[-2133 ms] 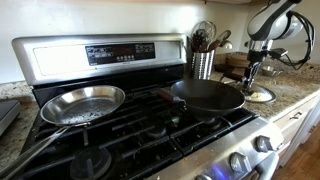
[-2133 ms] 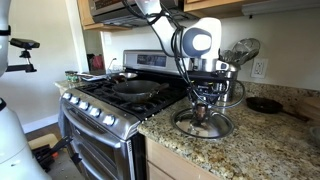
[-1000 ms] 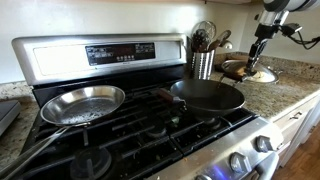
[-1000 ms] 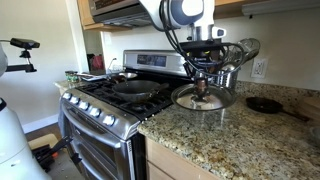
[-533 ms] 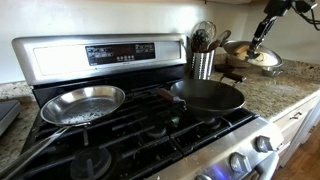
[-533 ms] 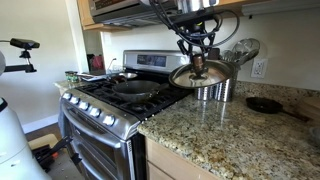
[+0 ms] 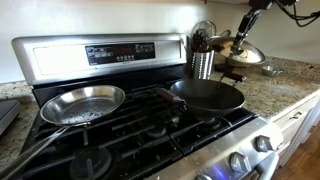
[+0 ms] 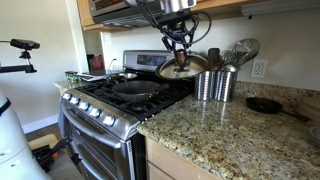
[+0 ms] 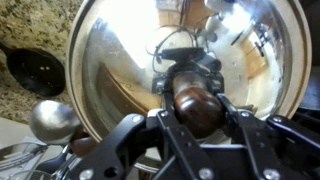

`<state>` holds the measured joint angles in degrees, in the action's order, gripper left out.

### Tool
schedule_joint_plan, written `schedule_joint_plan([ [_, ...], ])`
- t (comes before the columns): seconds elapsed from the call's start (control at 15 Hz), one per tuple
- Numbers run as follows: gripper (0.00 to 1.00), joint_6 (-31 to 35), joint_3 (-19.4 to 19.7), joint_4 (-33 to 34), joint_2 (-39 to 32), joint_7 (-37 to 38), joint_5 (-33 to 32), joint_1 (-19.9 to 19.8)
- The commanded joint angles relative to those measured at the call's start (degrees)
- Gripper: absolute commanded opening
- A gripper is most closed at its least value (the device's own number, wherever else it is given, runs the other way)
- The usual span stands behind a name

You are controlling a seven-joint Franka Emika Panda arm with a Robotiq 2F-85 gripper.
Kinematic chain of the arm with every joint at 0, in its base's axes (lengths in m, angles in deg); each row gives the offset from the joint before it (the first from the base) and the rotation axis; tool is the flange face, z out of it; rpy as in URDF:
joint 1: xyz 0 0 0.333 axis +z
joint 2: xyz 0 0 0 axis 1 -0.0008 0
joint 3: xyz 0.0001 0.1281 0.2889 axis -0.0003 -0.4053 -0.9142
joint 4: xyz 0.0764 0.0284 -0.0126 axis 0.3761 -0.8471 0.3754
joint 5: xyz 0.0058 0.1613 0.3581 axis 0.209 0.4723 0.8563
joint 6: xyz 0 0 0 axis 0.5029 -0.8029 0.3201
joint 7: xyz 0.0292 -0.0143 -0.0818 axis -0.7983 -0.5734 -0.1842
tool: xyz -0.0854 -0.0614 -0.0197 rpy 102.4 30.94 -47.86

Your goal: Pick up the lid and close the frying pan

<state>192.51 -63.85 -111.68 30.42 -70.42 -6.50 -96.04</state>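
End effector [image 8: 179, 58] I steer is clenched on the knob of the metal lid [image 8: 183, 69], holding it tilted in air near the utensil holder [image 7: 203, 65]. The black frying pan [image 7: 208, 94] sits uncovered, apart from it.

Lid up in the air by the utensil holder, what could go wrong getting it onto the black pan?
1. The hand grips the lid only by its small knob, so the wide lid could tilt or slip.
2. Its rim hangs close to the utensil holder and might clip what sticks out.
3. Set down off-centre, it might ride on the frying pan rim.
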Motion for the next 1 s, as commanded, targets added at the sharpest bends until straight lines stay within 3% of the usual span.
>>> schedule_joint_plan([
  [0.0, 0.20, 0.0, -1.4, -0.9, 0.4, 3.5, -0.4, 3.4],
  [0.93, 0.20, -1.2, -8.8, -4.0, -2.3, 2.1, 3.2, 11.2],
])
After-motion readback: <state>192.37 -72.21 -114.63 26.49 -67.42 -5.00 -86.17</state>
